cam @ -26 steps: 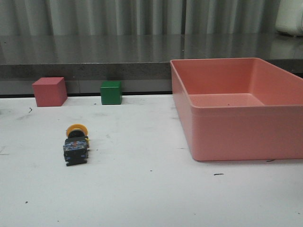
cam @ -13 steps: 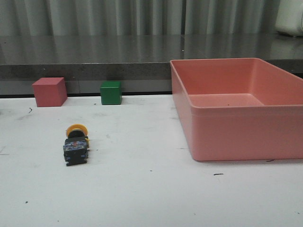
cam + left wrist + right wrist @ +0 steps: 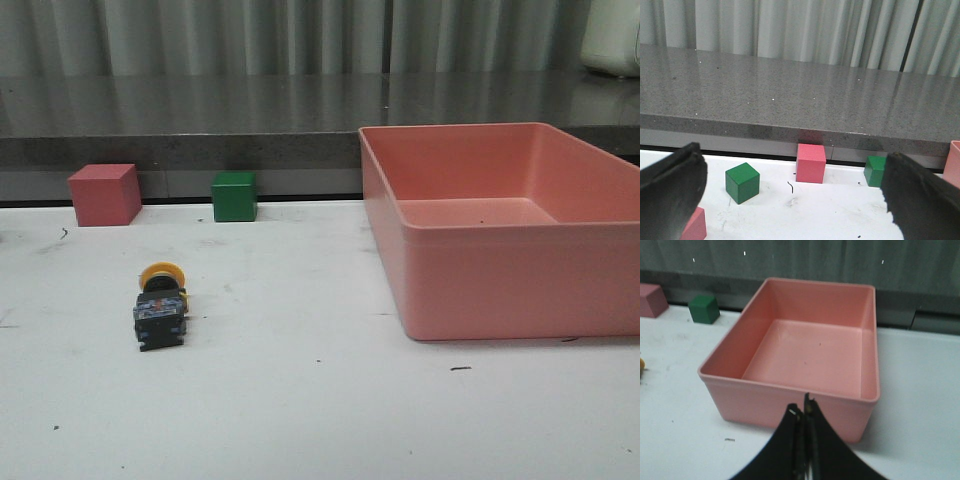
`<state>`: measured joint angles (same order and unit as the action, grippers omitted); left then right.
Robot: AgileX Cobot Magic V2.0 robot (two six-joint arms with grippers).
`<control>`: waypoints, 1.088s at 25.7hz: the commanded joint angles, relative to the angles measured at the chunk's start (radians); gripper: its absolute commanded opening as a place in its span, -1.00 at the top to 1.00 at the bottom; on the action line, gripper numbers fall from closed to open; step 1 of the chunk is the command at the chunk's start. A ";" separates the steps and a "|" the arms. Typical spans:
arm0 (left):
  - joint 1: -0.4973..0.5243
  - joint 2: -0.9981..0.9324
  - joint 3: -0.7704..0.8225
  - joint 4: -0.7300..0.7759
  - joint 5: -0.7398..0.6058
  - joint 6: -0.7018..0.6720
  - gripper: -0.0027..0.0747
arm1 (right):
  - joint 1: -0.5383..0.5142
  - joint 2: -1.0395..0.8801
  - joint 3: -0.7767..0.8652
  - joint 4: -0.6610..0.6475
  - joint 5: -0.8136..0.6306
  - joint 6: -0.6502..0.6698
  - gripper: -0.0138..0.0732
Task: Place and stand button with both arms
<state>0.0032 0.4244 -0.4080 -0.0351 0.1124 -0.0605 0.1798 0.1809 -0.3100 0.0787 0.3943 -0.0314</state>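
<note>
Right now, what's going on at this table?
Nothing is being handled yet. A yellow-capped button lies on its side on the white table, waiting to be stood up. A red cube and a green cube sit at the back, and an empty pink bin is on the right. The left gripper is open, facing the cubes; the right gripper is shut, hovering near the bin.

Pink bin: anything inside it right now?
Nothing: the pink bin shows a bare floor in the right wrist view. From the front, its near wall hides part of the floor. The button lies outside, on the table.
</note>
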 commanded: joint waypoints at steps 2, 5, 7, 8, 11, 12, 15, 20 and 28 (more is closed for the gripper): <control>0.000 0.012 -0.037 -0.009 -0.090 -0.003 -0.82 | -0.005 -0.089 0.001 -0.001 -0.147 -0.012 0.82; 0.000 0.012 -0.037 -0.009 -0.090 -0.003 -0.82 | -0.005 -0.110 0.003 -0.001 -0.148 -0.012 0.82; 0.000 0.012 -0.037 -0.009 -0.090 -0.003 -0.82 | -0.005 -0.111 0.003 -0.001 -0.148 -0.012 0.82; 0.000 0.012 -0.037 -0.009 -0.090 -0.003 -0.82 | -0.005 -0.111 0.003 -0.001 -0.148 -0.012 0.82; 0.000 0.012 -0.037 -0.009 -0.090 -0.003 -0.82 | -0.005 -0.111 0.003 -0.001 -0.148 -0.012 0.82; 0.000 0.012 -0.037 -0.009 -0.090 -0.003 -0.82 | -0.005 -0.111 0.003 -0.001 -0.148 -0.012 0.82; 0.000 0.012 -0.037 -0.009 -0.098 -0.003 -0.82 | -0.005 -0.111 0.003 -0.001 -0.148 -0.012 0.82; 0.000 0.020 -0.037 -0.028 -0.132 -0.003 -0.80 | -0.005 -0.111 0.003 -0.001 -0.148 -0.012 0.82; -0.030 0.167 -0.105 -0.028 -0.112 -0.003 -0.81 | -0.005 -0.111 0.003 -0.001 -0.148 -0.012 0.82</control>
<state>-0.0047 0.5243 -0.4460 -0.0526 0.0753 -0.0605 0.1798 0.0602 -0.2837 0.0787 0.3315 -0.0314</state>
